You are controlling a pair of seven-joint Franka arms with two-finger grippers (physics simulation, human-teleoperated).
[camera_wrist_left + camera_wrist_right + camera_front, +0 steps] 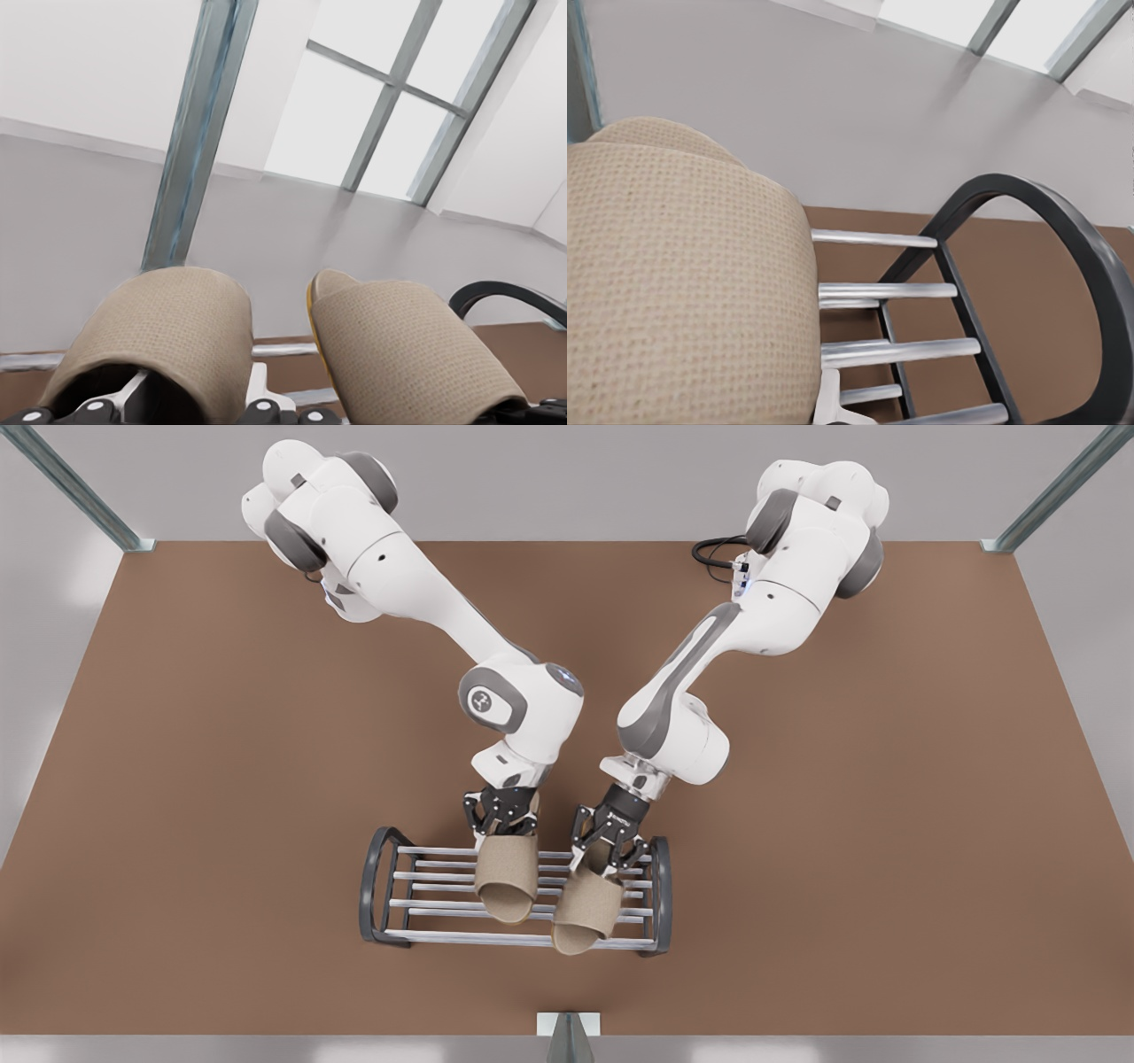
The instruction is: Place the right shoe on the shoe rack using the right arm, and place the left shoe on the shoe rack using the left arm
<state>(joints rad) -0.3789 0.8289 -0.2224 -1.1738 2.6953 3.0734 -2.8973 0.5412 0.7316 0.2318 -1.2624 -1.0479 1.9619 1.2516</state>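
As both arms leaned down over the rack, setting: a flat brown table with two white robot arms reaching in from its far edge.
shoe rack: a low rack of parallel silver metal bars between two dark grey arched end frames, standing on the table near its front edge.
left gripper: black, two-fingered, at the rack's back edge, on the front view's left of the pair; it was clenched on the upper of the left shoe.
left shoe: a beige woven fabric slipper with an open toe, lying across the bars near the rack's middle.
right gripper: black, two-fingered, at the rack's back edge just beside the other gripper; it was grasping the upper of the right shoe.
right shoe: a matching beige woven slipper, angled across the bars, close to the end frame on the front view's right, its toe reaching the front bar.
spacing: the two slippers lay side by side, almost touching.
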